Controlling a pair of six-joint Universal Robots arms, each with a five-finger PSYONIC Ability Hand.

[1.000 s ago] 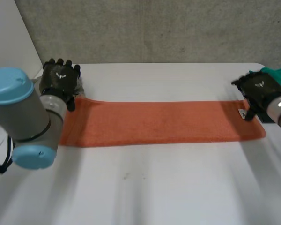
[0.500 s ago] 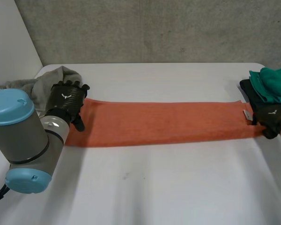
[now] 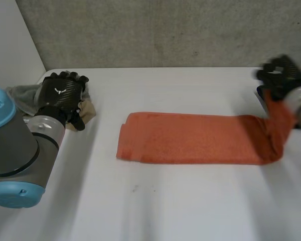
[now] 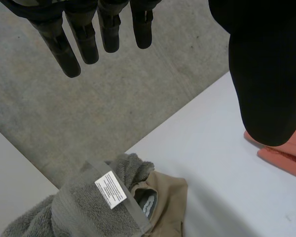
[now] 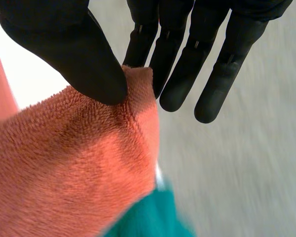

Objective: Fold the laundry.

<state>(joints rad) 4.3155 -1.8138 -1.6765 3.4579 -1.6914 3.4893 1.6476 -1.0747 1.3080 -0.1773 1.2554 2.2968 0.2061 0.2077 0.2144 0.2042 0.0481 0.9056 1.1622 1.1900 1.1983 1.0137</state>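
Clearly, right hand (image 5: pixel 59 39) pinches one corner of fuzzy oblong orange towel (image 3: pixel 190 138).

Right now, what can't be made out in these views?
Left wrist view: print on the label of the grey towel, too small to read.
Left wrist view: orange towel, mostly behind the left hand and cut by the edge.
Right wrist view: teal cloth, blurred, cut off by the edge.

left hand (image 3: pixel 60 94): fingers straight and loose, thumb apart, nothing in it
right hand (image 3: pixel 279 75): up high, thumb and fingers pinching the towel (image 3: pixel 190 138) corner
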